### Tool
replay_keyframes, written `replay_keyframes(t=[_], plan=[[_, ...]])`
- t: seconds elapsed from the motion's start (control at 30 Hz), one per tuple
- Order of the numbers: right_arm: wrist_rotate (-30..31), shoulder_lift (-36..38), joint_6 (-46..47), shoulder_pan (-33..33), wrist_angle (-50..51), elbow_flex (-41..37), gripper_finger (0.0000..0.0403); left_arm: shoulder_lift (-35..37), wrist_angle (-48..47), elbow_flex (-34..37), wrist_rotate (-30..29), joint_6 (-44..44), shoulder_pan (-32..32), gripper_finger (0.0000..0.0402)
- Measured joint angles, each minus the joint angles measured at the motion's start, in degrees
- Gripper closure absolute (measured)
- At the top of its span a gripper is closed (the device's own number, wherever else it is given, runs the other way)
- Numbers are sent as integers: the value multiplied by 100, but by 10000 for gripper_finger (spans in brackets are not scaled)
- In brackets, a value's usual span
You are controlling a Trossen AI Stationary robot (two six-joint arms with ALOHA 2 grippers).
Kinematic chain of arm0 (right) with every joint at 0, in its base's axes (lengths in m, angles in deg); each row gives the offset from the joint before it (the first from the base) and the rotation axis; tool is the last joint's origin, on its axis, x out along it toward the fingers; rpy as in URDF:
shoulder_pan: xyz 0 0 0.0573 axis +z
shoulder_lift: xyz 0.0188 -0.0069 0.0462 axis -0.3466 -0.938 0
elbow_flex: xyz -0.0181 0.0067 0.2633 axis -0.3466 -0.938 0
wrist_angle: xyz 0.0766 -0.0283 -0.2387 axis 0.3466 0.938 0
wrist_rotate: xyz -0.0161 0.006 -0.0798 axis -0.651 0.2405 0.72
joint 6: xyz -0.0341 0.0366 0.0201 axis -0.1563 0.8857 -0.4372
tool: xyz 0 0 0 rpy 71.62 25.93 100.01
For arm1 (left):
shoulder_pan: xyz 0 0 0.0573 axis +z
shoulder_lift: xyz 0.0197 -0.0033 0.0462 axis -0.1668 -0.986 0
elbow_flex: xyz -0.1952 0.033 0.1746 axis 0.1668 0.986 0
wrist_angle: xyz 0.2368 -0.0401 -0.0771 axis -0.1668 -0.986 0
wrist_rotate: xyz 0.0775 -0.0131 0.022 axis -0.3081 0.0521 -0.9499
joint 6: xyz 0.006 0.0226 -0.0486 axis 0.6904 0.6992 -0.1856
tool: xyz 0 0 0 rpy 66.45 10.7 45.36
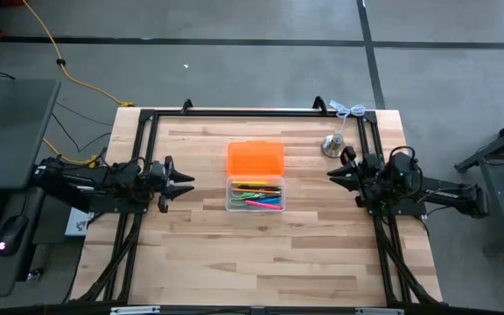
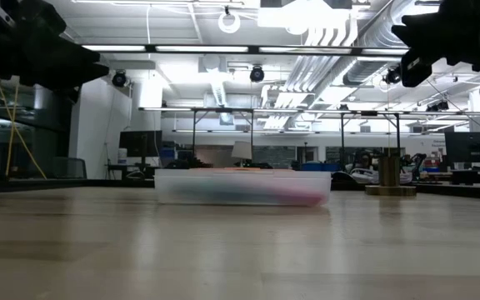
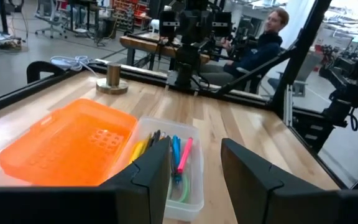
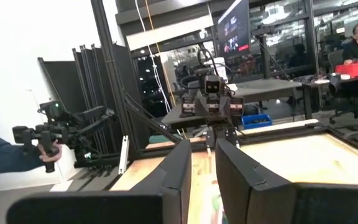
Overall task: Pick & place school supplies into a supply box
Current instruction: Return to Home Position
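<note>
Dark left arm [image 1: 103, 181], right arm [image 1: 414, 188] toward box [image 1: 255, 160]

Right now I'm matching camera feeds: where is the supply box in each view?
High view: supply box at centre of the table.
Low view: picture centre, on the table.
Left wrist view: just beyond the left gripper.
Right wrist view: not identifiable.
Shared landmark: silver bell-shaped object.

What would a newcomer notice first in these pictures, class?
The bright orange lid stands out at the middle of the table, lying open beside its clear box of colourful pens. On either side, the left tool and right tool hang open and empty, facing it.
</note>
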Motion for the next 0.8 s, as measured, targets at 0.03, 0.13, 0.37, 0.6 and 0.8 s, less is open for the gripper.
replay_keyframes(t=[0.03,0.13,0.37,0.6,0.8], plan=[[7,0,0,0,35,0,350,0,0,0,0,1,0,229],[11,0,43,2,64,0,350,0,-21,-2,0,2,0,229],[28,0,142,2,64,0,350,-2,-31,-1,2,1,0,229],[28,0,147,2,64,0,352,-2,-31,0,2,1,0,229],[28,0,149,2,65,0,350,-3,-31,-1,2,0,0,229]])
